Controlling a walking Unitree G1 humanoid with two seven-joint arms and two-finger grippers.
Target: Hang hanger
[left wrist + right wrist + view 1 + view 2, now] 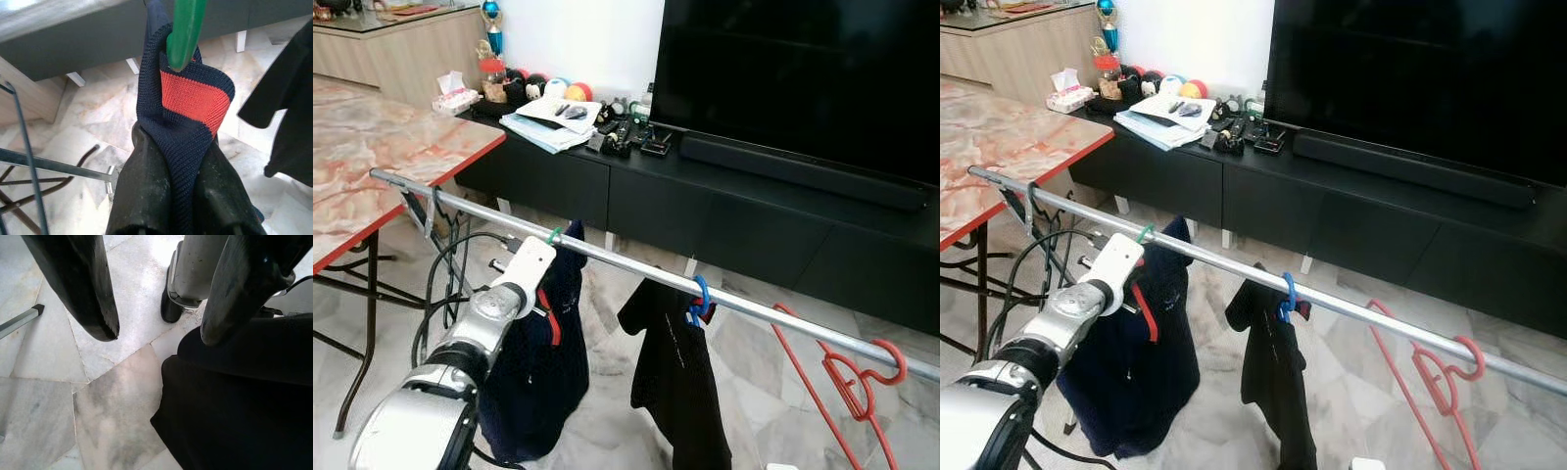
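Note:
A silver rail (626,262) runs across in front of me. A green hanger (186,29) carries a navy shirt (538,382), and its hook (554,236) sits over the rail. My left gripper (176,147) is raised just under the rail, shut on the shirt's navy-and-red collar (193,95) right below the green hanger. My right gripper (159,333) hangs low over the marble floor, open, with a dark garment (244,406) beneath it.
Further right on the rail hang a black shirt (680,382) on a blue hanger (700,296) and a bare red hanger (862,377). A marble-topped folding table (372,166) stands at the left. Behind the rail are a black TV cabinet (705,196) and a TV.

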